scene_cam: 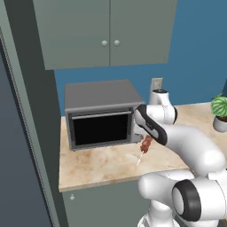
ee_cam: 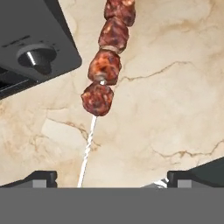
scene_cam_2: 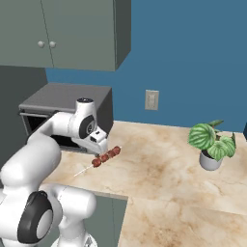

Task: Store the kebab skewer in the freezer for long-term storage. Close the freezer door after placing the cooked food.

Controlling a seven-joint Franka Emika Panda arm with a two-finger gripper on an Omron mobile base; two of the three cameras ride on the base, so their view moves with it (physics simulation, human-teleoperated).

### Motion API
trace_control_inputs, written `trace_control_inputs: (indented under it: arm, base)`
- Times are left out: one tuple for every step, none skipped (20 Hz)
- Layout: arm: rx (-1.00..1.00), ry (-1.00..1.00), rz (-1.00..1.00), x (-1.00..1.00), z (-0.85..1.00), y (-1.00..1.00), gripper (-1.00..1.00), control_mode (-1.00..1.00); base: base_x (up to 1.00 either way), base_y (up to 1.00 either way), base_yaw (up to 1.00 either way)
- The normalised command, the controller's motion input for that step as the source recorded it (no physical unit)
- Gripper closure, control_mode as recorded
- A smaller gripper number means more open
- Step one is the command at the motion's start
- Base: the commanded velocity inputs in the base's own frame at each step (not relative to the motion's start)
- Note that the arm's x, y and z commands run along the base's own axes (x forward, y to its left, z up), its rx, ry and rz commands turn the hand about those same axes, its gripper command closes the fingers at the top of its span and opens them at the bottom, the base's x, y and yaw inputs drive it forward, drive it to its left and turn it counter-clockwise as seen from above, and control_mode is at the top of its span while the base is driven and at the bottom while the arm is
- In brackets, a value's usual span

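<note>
The kebab skewer [ee_cam: 105,74] lies flat on the counter [scene_cam_2: 164,169] beside the toaster oven [scene_cam: 99,113]. The gripper [ee_cam: 109,177] hovers directly above, wide open, empty; the stick's long axis runs between the fingertips.

Left base view. The skewer [scene_cam: 145,144] is lying on the marble desk [scene_cam: 102,166], just right of the toaster oven [scene_cam: 101,114]. The arm [scene_cam: 186,146] is reaching over it, hiding the end effector. Grey cabinets [scene_cam: 106,31] are hanging above; a plant [scene_cam: 219,111] is standing at far right.
</note>
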Motion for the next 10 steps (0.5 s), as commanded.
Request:
trace_control_inputs:
  arm:
    - [0.0,0.0,-0.11,0.0,-0.53,0.0,-1.0,-1.0]
    - [0.0,0.0,-0.11,0.0,-0.5,0.0,-1.0,-1.0]
    - [0.0,0.0,-0.11,0.0,-0.49,0.0,-1.0,-1.0]
    - [0.0,0.0,-0.1,0.0,-0.46,0.0,-1.0,-1.0]
    - [0.0,0.0,-0.1,0.0,-0.46,0.0,-1.0,-1.0]
    - [0.0,0.0,-0.09,0.0,-0.43,0.0,-1.0,-1.0]
    - [0.0,0.0,-0.09,0.0,-0.41,0.0,-1.0,-1.0]
    - [0.0,0.0,-0.08,0.0,-0.4,0.0,-1.0,-1.0]
    - [0.0,0.0,-0.07,0.0,-0.39,0.0,-1.0,-1.0]
    - [0.0,0.0,-0.06,0.0,-0.37,0.0,-1.0,-1.0]
  base:
    - [0.0,0.0,0.0]
    - [0.0,0.0,0.0]
    - [0.0,0.0,0.0]
    - [0.0,0.0,0.0]
    - [0.0,0.0,0.0]
    - [0.0,0.0,0.0]
    - [0.0,0.0,0.0]
    - [0.0,0.0,0.0]
    - [0.0,0.0,0.0]
    - [0.0,0.0,0.0]
